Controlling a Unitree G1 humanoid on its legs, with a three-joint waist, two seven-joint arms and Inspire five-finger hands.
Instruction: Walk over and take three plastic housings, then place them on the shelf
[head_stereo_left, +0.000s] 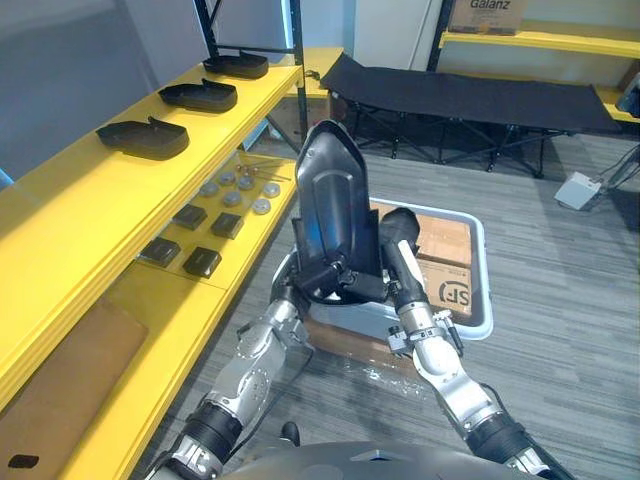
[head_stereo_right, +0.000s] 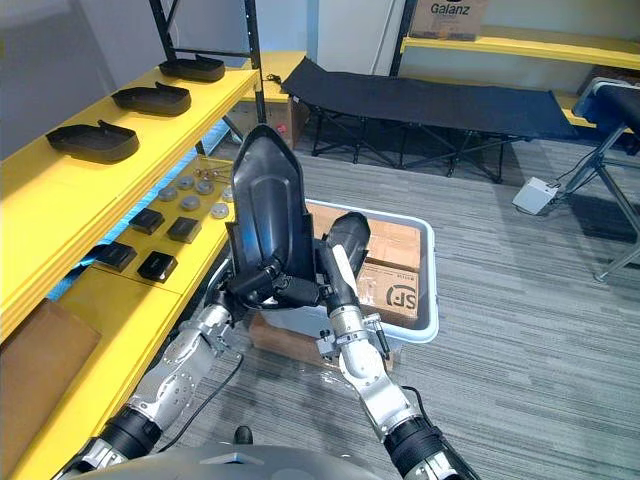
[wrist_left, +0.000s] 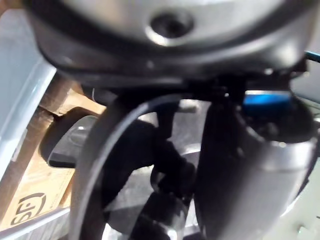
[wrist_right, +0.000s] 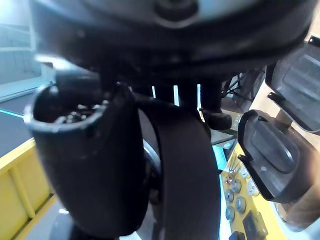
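Note:
I hold one black plastic housing (head_stereo_left: 335, 200) upright in front of me, its pointed end up, over a grey bin (head_stereo_left: 483, 300). My left hand (head_stereo_left: 318, 277) is curled round its lower end. My right hand (head_stereo_left: 400, 240) grips its right edge, and in the right wrist view that edge (wrist_right: 182, 165) runs between the thumb and the fingers. Three more black housings (head_stereo_left: 145, 138) (head_stereo_left: 200, 95) (head_stereo_left: 237, 65) lie in a row on the yellow top shelf (head_stereo_left: 60, 200) to my left; two others, on the boxes in the bin, appear in the right wrist view.
The lower yellow shelf carries small black blocks (head_stereo_left: 200, 262), grey discs (head_stereo_left: 240, 190) and a brown board (head_stereo_left: 60, 380). Cardboard boxes (head_stereo_left: 445, 255) lie in the bin. A black folding cot (head_stereo_left: 470, 95) stands behind, and grey carpet stretches to the right.

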